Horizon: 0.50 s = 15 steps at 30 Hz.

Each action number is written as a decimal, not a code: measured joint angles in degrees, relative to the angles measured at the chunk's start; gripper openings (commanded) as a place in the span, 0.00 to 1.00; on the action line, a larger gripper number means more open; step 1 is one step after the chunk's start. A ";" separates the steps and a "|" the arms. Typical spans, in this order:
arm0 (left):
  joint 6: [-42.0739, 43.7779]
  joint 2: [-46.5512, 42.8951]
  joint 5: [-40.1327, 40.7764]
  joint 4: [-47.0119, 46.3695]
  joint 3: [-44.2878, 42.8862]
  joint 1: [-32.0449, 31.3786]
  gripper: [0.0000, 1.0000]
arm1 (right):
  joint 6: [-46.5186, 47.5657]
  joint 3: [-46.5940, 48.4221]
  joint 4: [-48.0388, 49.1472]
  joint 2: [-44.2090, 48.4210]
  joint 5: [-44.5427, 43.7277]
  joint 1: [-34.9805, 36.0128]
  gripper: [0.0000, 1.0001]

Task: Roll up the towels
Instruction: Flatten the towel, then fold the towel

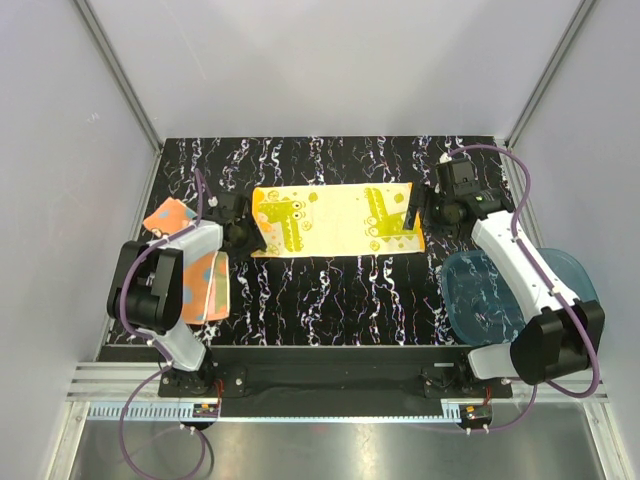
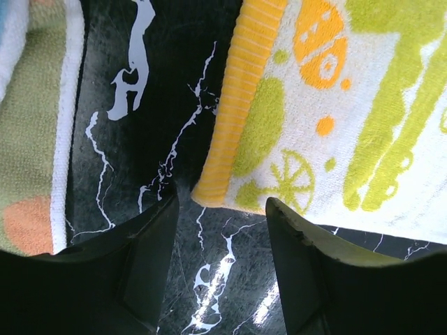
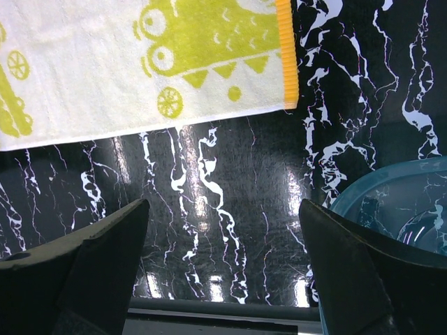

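Note:
The yellow towel (image 1: 335, 220) lies spread flat in the middle of the black marbled table, printed with green crocodiles. My left gripper (image 1: 243, 232) is at its left end. In the left wrist view that gripper (image 2: 222, 209) is open, and the towel's orange-striped corner (image 2: 213, 188) lies on the table just past the fingertips, with nothing between the jaws. My right gripper (image 1: 415, 212) hovers at the towel's right end. In the right wrist view it (image 3: 223, 209) stands wide open over bare table, the towel (image 3: 140, 63) lying ahead of it. The orange dotted towel (image 1: 208, 285) lies at the left, partly under my left arm.
A translucent blue tray (image 1: 470, 295) sits at the front right, partly under my right arm, and its rim (image 3: 391, 188) shows beside the right finger. Grey walls enclose the table on three sides. The orange dotted towel's white edge (image 2: 66, 139) lies left of my left gripper.

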<state>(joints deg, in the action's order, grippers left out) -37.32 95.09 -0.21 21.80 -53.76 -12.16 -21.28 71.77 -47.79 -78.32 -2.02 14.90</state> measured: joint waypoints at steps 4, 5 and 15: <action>0.02 0.35 0.09 -1.01 -0.04 -0.02 0.54 | 0.00 0.00 -0.02 -0.68 -0.02 0.00 0.95; 0.02 0.48 0.17 -1.09 -0.11 0.00 0.51 | 0.00 0.00 0.00 -0.74 -0.02 0.00 0.95; 0.63 1.46 -0.44 -2.32 -0.22 0.00 0.08 | -0.28 -0.24 0.52 -1.51 0.74 -0.15 0.96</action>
<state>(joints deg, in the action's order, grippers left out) -36.69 96.55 -0.64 19.49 -53.98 -12.16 -21.56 71.53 -47.27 -79.83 -1.28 14.74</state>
